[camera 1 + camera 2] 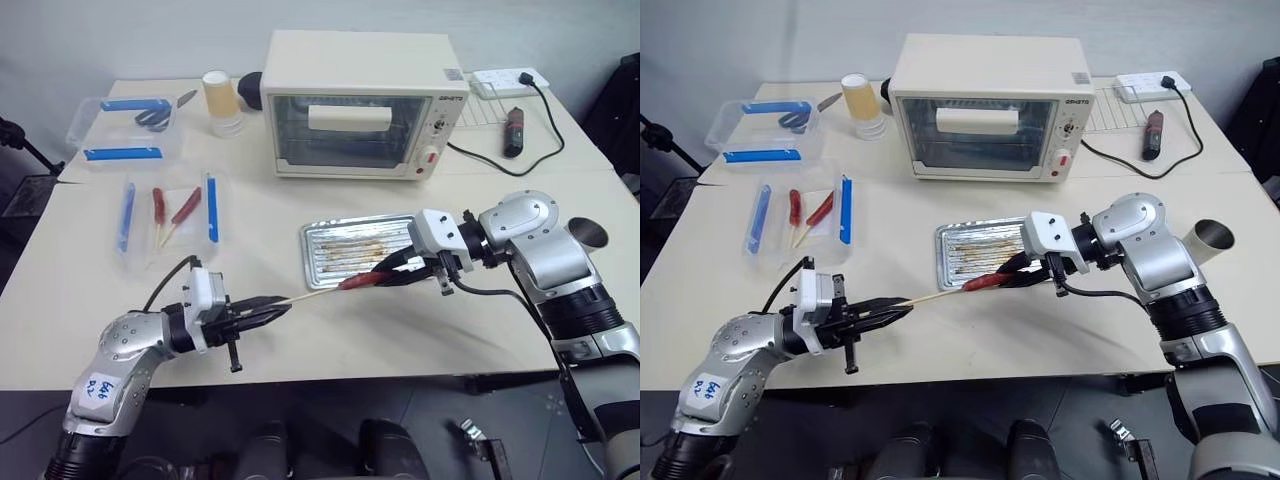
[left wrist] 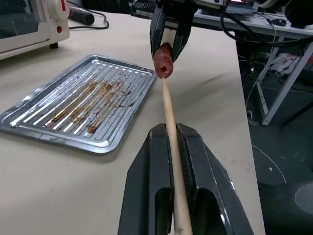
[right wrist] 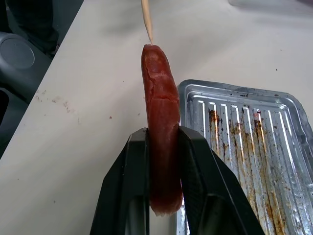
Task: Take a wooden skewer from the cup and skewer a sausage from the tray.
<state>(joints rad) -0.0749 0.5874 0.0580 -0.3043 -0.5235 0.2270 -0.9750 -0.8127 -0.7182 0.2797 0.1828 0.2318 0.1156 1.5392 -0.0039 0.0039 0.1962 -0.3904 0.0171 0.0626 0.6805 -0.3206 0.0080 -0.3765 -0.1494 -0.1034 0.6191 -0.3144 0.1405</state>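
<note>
L gripper (image 1: 262,311) is clamped shut on the skewer (image 2: 168,112), which is held about level w/ its point aimed toward the R side, along the table's near edge. R gripper (image 1: 392,271) is closed partway on the sausage (image 3: 161,122), gripped at its far end and held just above the tray's (image 2: 29,128) near edge. Sausage's long axis is lined up w/ the stick, tip touching the end face, so the push is judged to run straight along that shared axis.

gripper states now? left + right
Left gripper: shut on the wooden skewer.
Right gripper: shut on the sausage, skewer tip at its end.
</note>
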